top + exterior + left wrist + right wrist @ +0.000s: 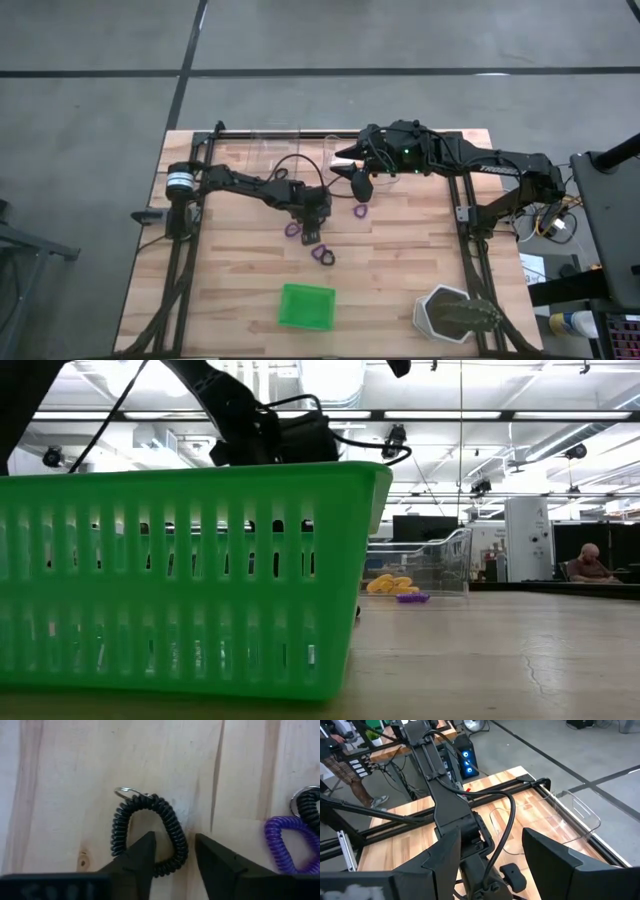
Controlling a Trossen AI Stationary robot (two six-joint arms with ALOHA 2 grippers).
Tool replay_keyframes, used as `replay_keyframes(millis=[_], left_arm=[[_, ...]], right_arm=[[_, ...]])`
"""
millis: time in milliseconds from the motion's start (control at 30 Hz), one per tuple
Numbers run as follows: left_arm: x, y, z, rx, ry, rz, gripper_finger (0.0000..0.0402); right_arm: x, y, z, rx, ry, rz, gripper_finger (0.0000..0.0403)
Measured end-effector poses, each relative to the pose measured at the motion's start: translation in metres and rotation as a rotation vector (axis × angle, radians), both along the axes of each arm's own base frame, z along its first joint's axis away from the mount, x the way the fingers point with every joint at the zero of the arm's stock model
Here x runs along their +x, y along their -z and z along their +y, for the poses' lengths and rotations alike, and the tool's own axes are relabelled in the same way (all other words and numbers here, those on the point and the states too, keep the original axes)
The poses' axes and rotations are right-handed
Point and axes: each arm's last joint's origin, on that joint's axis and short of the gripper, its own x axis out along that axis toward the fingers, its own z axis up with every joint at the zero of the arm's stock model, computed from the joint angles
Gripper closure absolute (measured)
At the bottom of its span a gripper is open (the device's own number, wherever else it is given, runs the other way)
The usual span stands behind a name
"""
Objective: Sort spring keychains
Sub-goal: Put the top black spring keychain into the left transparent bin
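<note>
High view: left gripper (pixel 313 237) sits mid-table among the spring keychains, a purple one (pixel 322 254) just at its 6 o'clock. Right gripper (pixel 362 186) waits at 1 o'clock from it, jaws half open.

Left wrist view: black keychain (pixel 148 834) lies between part-open fingers (pixel 137 865), one coil side in the gap, ring end pointing away from the gripper.

A wooden table (pixel 400 270) fills the middle of the frame. The left arm reaches from the left to the centre, its gripper (pixel 313 236) low between purple keychains (pixel 293 229) and (pixel 322 254). The right arm stretches in from the right, its gripper (pixel 362 186) above another purple keychain (pixel 359 211). A green tray (pixel 306 305) sits at bottom centre, a hexagonal pot (pixel 455 314) at lower right.
</note>
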Motion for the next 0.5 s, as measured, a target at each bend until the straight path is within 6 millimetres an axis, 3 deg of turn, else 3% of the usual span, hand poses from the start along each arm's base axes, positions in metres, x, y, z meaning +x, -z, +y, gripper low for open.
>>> replay_keyframes(millis=[167, 367, 500], left_arm=[[-0.001, 0.001, 0.001, 0.007, -0.021, 0.008, 0.0380], [-0.002, -0.008, 0.000, -0.028, -0.037, 0.018, 0.0395], [-0.003, -0.039, -0.001, -0.030, -0.031, -0.050, 0.0398]], right_arm=[[0.000, 0.000, 0.000, 0.000, 0.000, -0.001, 0.0197], [0.000, 0.000, 0.000, 0.000, 0.001, -0.003, 0.0197], [0.000, 0.000, 0.000, 0.000, 0.001, -0.005, 0.0197]])
